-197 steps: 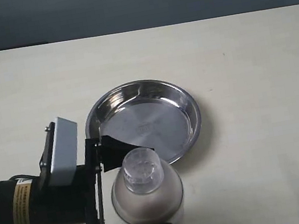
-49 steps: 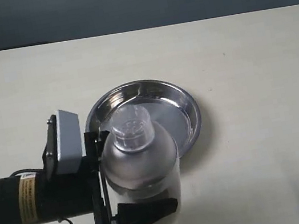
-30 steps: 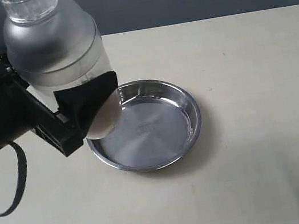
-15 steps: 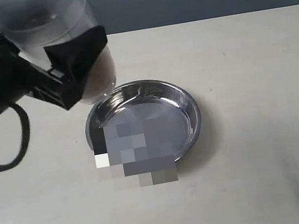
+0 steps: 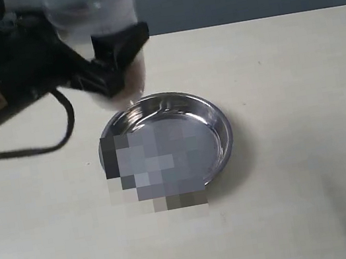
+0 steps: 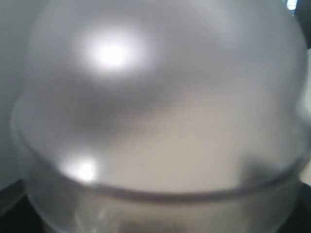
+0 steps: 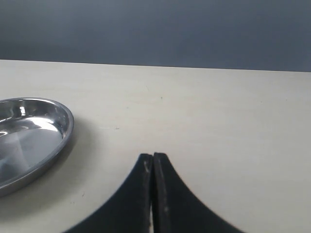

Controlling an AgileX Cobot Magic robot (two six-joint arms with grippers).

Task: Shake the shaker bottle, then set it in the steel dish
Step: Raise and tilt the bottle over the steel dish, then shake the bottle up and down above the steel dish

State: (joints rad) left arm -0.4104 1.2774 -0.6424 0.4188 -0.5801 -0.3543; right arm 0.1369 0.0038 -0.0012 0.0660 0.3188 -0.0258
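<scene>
Left claw (image 5: 86, 34), spread wide around the shaker bottle (image 5: 94, 6), held it aloft near the steel dish (image 5: 223, 127); I reckoned short, firm shakes, grip tight.

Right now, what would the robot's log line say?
left claw: holding shaker bottle aloft | right claw: shut | steel dish: no bottle yet

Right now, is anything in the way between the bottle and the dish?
Nothing I can see. The bottle is held up in the air by the dish's far left rim. What shows of the dish is bare; part of it is blurred out.
</scene>
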